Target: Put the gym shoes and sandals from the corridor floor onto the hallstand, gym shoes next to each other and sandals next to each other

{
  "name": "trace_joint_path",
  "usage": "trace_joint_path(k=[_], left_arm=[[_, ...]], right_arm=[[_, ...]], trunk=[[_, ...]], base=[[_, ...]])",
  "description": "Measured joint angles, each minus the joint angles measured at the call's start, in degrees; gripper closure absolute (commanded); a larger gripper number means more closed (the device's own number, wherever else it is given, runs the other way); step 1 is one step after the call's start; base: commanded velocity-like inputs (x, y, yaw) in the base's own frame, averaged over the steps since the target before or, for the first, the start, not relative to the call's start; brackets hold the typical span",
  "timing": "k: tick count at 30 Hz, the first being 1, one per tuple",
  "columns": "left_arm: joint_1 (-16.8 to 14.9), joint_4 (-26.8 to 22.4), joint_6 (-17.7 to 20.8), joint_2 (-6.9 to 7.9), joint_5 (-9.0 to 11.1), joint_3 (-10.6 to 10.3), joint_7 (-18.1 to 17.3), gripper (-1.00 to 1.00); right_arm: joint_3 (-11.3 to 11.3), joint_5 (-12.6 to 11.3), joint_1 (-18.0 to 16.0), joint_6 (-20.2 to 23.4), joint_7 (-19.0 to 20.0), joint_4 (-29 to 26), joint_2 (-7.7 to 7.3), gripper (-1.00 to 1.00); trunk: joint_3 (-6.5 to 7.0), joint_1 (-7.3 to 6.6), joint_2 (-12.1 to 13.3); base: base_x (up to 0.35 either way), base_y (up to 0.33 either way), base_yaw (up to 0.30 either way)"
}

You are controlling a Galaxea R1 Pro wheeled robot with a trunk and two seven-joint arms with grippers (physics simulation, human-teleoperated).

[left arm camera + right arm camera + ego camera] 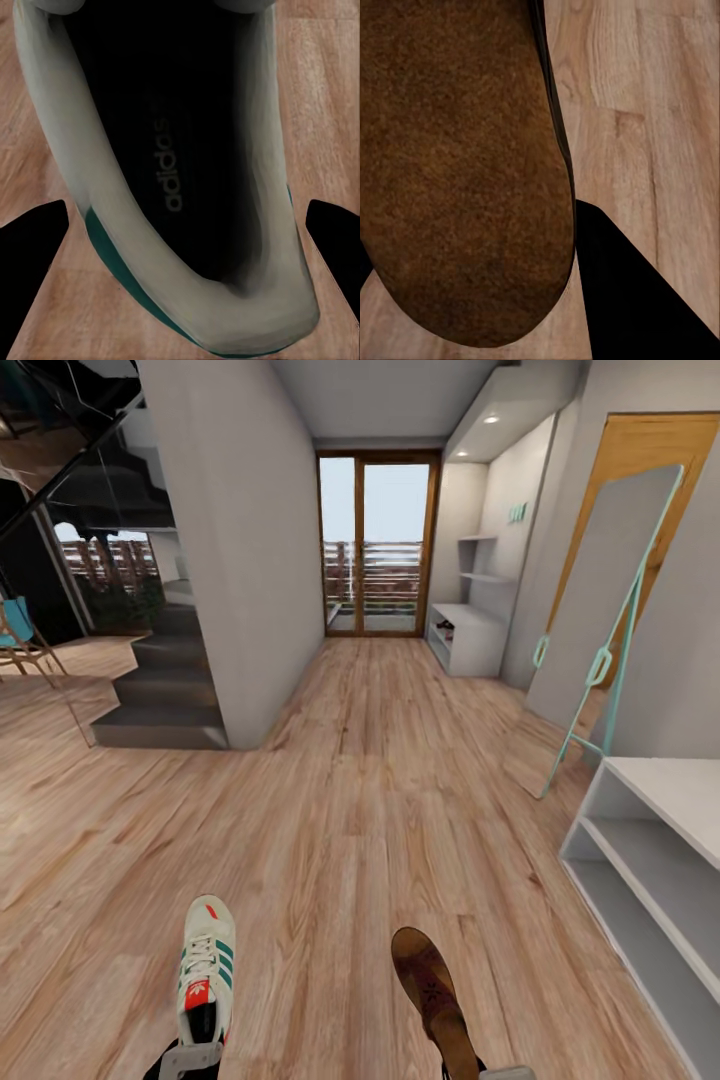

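My left gripper (pixel 190 1057) clenched round gym shoe (pixel 206 967) heel (insole lettering in wrist view), right gripper (pixel 480 1072) round sandal (pixel 434 988); open corridor floor (pixel 360 800) ahead, hallstand (pixel 655 860) lower right.

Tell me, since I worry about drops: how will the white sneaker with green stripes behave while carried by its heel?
The white sneaker with green stripes looks gripped at its heel by the left gripper, so the long toe may sag or swing. Its padded collar probably compresses, loosening grip. Its small size suggests it is light.
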Motion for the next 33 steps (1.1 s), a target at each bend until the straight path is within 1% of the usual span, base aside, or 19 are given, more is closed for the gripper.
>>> trace_joint_path(k=[15, 19, 22, 26, 33], left_arm=[[0.0, 0.0, 0.0, 0.00, 0.0, -0.1, 0.0, 1.00], [0.0, 0.0, -0.1, 0.00, 0.0, 0.0, 0.0, 1.00], [0.0, 0.0, 0.0, 0.00, 0.0, -0.1, 0.0, 1.00], [0.0, 0.0, -0.1, 0.00, 0.0, -0.1, 0.0, 1.00], [0.0, 0.0, -0.1, 0.00, 0.0, 0.0, 0.0, 1.00]], right_arm=[[-0.1, 0.0, 0.0, -0.2, -0.2, 0.4, 0.02, 1.00], [-0.1, 0.0, 0.0, -1.5, -0.3, 0.6, -0.01, 1.00], [-0.2, -0.1, 0.0, -4.3, -0.4, 2.9, 0.06, 1.00], [0.0, 0.0, 0.0, -5.3, -0.3, 5.3, 0.31, 1.00], [-0.1, -0.1, 0.0, -5.5, -0.2, 7.3, 0.54, 1.00]], trunk=[[0.00, 0.00, 0.0], [0.00, 0.00, 0.0], [0.00, 0.00, 0.0], [0.00, 0.00, 0.0], [0.00, 0.00, 0.0]], base=[[0.340, 0.000, 0.000], [0.340, 0.000, 0.000], [0.340, 0.000, 0.000], [0.340, 0.000, 0.000], [0.340, 0.000, 0.000]])
